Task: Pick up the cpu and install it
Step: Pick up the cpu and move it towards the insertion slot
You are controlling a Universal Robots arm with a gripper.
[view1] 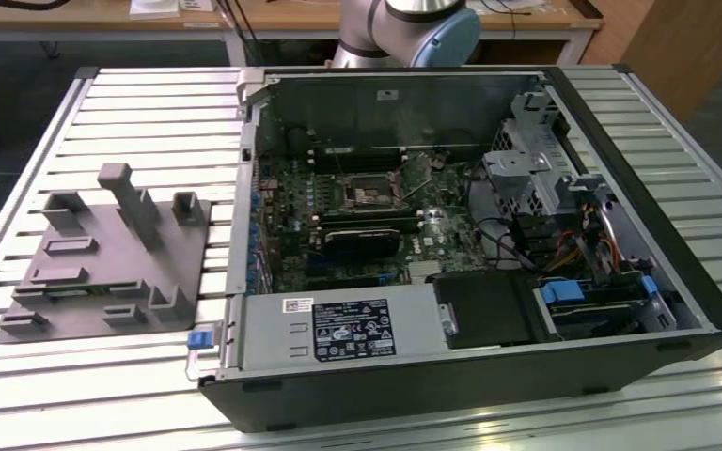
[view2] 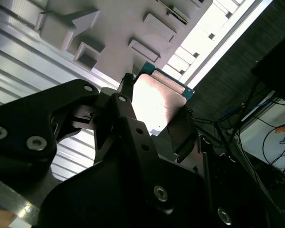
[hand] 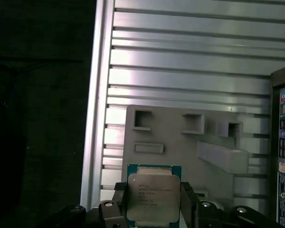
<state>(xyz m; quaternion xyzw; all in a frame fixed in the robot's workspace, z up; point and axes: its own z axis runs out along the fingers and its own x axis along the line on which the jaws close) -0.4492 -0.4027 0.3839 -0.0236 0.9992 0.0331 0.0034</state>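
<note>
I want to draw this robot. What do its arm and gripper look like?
The arm is a smooth silver-grey tube with a light blue cap on its joint. The gripper is black, built from flat angular links joined by round silver screws, ending in two slim black fingers.

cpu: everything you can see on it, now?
The cpu is a flat square chip: pale silver metal lid with faint print, thin teal-green rim. The tool's black fingers clamp two opposite edges; the lid faces both wrist cameras. It appears held above the grey fixture plate on the slatted aluminium table.
</note>
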